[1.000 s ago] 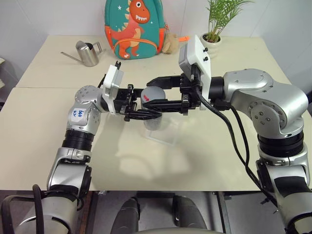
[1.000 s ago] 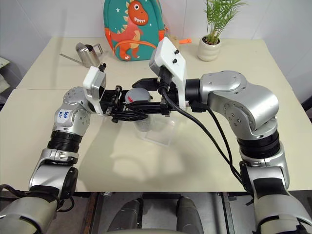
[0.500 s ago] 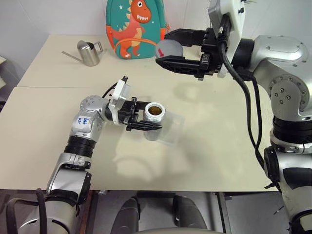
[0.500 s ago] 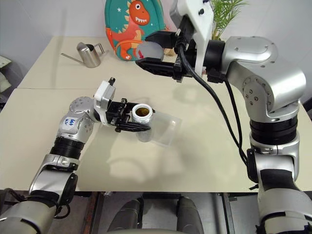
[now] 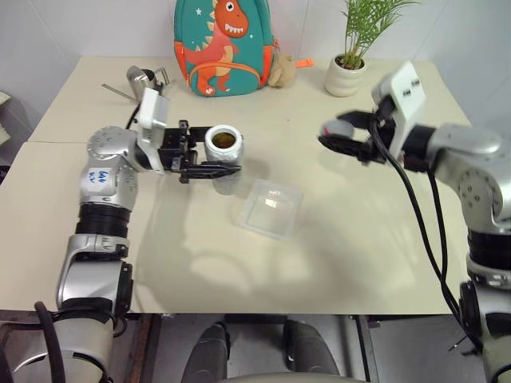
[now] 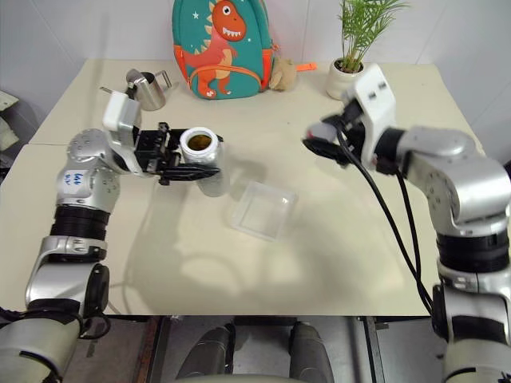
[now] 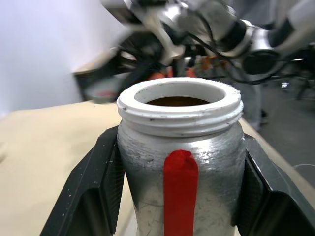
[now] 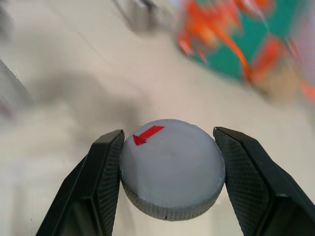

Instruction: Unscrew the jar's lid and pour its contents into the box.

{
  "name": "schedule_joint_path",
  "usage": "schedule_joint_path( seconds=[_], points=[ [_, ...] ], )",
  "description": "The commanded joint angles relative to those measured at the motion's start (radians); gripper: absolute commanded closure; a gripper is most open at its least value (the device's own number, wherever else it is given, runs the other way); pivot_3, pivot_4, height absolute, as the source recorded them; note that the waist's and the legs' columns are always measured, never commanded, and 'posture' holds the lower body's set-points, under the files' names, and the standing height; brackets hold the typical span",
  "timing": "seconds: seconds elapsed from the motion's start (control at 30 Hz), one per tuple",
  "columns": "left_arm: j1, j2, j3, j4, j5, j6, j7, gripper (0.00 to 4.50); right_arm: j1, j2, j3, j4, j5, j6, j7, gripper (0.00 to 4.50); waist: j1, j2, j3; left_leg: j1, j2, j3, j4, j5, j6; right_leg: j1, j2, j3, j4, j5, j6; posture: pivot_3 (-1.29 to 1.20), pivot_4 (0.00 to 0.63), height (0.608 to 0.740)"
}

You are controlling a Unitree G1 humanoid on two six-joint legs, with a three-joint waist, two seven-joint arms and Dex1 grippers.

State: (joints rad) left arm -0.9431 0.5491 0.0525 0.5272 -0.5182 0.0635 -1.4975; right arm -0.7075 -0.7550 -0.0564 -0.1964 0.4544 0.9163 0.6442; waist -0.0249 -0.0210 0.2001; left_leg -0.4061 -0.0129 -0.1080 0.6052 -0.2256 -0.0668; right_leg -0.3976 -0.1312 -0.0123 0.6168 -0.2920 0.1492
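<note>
My left gripper [image 5: 229,167] is shut on the jar [image 5: 223,158]. It holds the jar upright and uncapped, left of and behind the box [image 5: 246,217]. Brown contents [image 5: 224,140] show in the jar's white-rimmed mouth. In the left wrist view the jar [image 7: 179,162] sits between the black fingers [image 7: 93,196] and has a red stripe down its side. The lid [image 5: 340,128], grey with a red arrow, is clamped in my shut right gripper [image 5: 330,138] over the table's right side, well apart from the jar. The right wrist view shows the lid's top face between the pads. The clear box lies flat on the table.
A dinosaur backpack [image 5: 222,44] stands at the back centre with a small plush toy [image 5: 278,72] beside it. A steel watering can [image 5: 137,78] is at the back left behind my left wrist. A white plant pot [image 5: 345,73] stands at the back right.
The lid has come off the jar. My right gripper carried it up, then right and down. My left gripper moved the open jar left, off the box.
</note>
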Motion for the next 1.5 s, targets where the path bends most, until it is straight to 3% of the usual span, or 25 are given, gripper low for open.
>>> schedule_joint_path(
  seconds=[0.03, 0.2, 0.47, 0.67, 0.9, 1.0, 1.17, 1.33, 1.5],
  points=[
    [-0.002, 0.031, 0.052, -0.017, -0.005, 0.001, 0.02, 2.08, 0.099, -0.005, -0.078, -0.06, -0.02, 0.022, -0.07, 1.86, 0.0, 0.0, 0.0, 0.0, 0.0, 0.0, 0.0, 0.0, 0.0, 0.0, 0.0, 0.0, 0.0, 0.0, 0.0, 0.0, 0.15, 0.74],
    [0.019, 0.037, 0.084, -0.026, 0.015, -0.014, 0.085, 2.08, 0.287, 0.054, -0.105, -0.085, -0.038, 0.019, -0.148, 1.86, -0.001, 0.0, 0.0, 0.0, 0.0, 0.001, 0.001, 0.0, 0.0, 0.0, 0.0, 0.001, 0.001, 0.0, 0.0, 0.0, 0.15, 0.74],
    [0.025, 0.011, 0.077, -0.026, 0.07, -0.065, 0.174, 2.08, 0.369, 0.107, -0.113, -0.073, -0.04, -0.019, -0.161, 1.86, 0.001, 0.0, 0.0, 0.001, 0.0, 0.002, 0.006, 0.0, 0.001, 0.0, 0.0, 0.002, 0.001, 0.0, 0.0, 0.0, 0.15, 0.74],
    [0.012, -0.009, 0.067, -0.025, 0.089, -0.089, 0.196, 2.08, 0.411, 0.093, -0.132, -0.108, -0.014, -0.039, -0.122, 0.03, 0.004, 0.0, 0.0, 0.001, 0.0, 0.002, 0.006, 0.0, 0.001, 0.001, 0.0, 0.002, 0.001, 0.001, 0.001, 0.0, 0.15, 0.74],
    [-0.008, -0.024, 0.059, -0.012, 0.115, -0.134, 0.214, 2.08, 0.46, 0.04, -0.22, -0.185, 0.021, -0.096, -0.048, 0.03, 0.005, 0.0, 0.0, 0.001, 0.0, 0.002, 0.006, -0.001, 0.001, 0.001, 0.0, 0.002, 0.001, 0.001, 0.002, 0.0, 0.15, 0.74],
    [-0.02, -0.03, 0.052, 0.006, 0.138, -0.185, 0.227, 2.08, 0.494, 0.034, -0.304, -0.27, 0.138, -0.114, 0.045, 0.03, 0.009, 0.0, 0.0, 0.001, 0.0, 0.002, 0.006, -0.001, 0.001, 0.002, 0.0, 0.002, -0.002, 0.001, 0.002, 0.0, 0.15, 0.74],
    [-0.086, -0.025, -0.039, 0.122, 0.311, -0.464, 0.229, 2.08, 0.607, 0.009, -0.451, -0.387, 0.384, -0.15, 0.269, 0.03, 0.025, 0.0, 0.0, 0.002, 0.0, 0.003, 0.006, -0.001, 0.002, 0.004, 0.001, 0.002, -0.005, 0.002, 0.003, 0.0, 0.15, 0.74],
    [-0.182, -0.046, -0.124, 0.269, 0.451, -0.739, 0.26, 2.08, 0.655, -0.047, -0.508, -0.373, 0.45, -0.182, 0.359, 0.03, 0.034, -0.001, 0.0, 0.001, -0.001, 0.004, 0.008, -0.001, 0.002, 0.006, 0.0, 0.002, -0.012, 0.006, 0.005, 0.0, 0.15, 0.74],
    [-0.286, -0.085, -0.21, 0.418, 0.591, -0.992, 0.337, 2.08, 0.672, -0.076, -0.502, -0.356, 0.437, -0.207, 0.349, 0.03, 0.048, -0.001, 0.0, 0.001, 0.0, 0.005, 0.008, -0.001, 0.002, 0.006, 0.0, 0.003, -0.014, 0.007, 0.005, 0.0, 0.15, 0.74]
  ],
)
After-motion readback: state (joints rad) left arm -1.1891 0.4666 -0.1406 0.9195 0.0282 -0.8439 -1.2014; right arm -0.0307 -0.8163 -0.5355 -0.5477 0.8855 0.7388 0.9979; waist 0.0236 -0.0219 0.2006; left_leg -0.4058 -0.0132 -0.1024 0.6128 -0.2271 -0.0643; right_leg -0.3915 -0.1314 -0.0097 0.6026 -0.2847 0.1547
